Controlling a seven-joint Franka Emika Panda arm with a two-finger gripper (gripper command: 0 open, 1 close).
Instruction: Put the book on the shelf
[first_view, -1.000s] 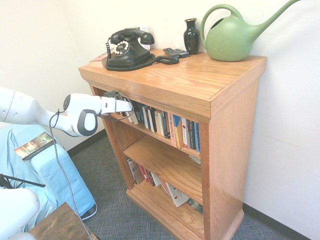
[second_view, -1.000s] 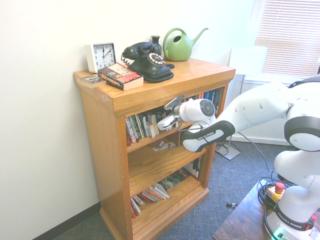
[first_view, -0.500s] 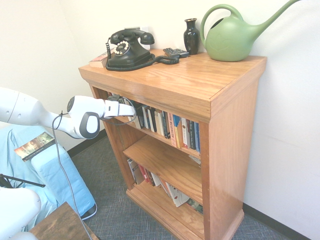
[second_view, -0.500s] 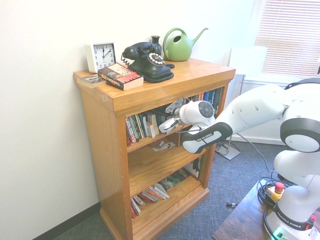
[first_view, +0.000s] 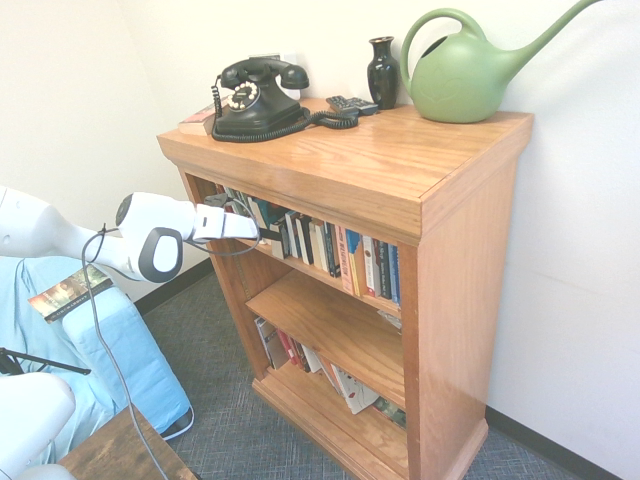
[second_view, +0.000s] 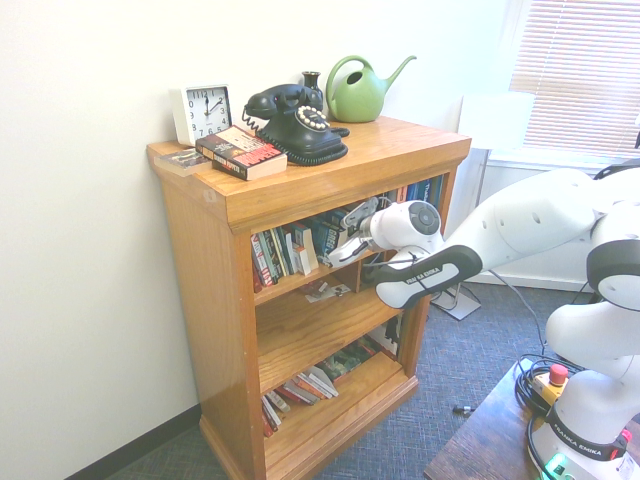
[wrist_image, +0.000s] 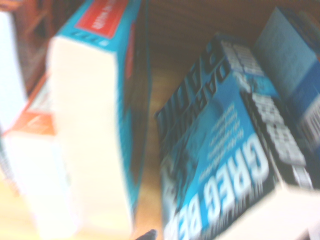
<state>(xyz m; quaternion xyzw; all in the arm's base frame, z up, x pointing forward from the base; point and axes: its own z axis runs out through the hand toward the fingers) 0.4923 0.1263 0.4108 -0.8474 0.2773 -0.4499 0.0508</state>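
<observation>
Where the arm reaches in from the left, shows the gripper (first_view: 245, 225) just off the shelf (first_view: 320, 275), near its left end, angled slightly down. Fingers spread in the second exterior view, pinching nothing.

Next to the right, close up in the wrist view: a teal-covered neighbour (wrist_image: 95, 135) with pale page edges, then the book (wrist_image: 220, 165), blue cover and big white lettering. Rests on the board inside the bookcase, leaning rather than upright, clear of the neighbour at its base. Looks placed, so the task is likely all but done. Further right, the row of spines (first_view: 345, 255) fills the board to the far side.

Handling, as a judgement: a thick paperback, moderate in weight and stiff as a closed block, though the covers would flex if caught by 1 edge. Glossy cover probably a little slick. Not fragile, but corners and pages could crease. Best taken across its thickness, cover to cover, midway along the free edge, so the 2 pads squeeze the pages shut. Leaning as it does, could slide or topple if nudged low.
</observation>
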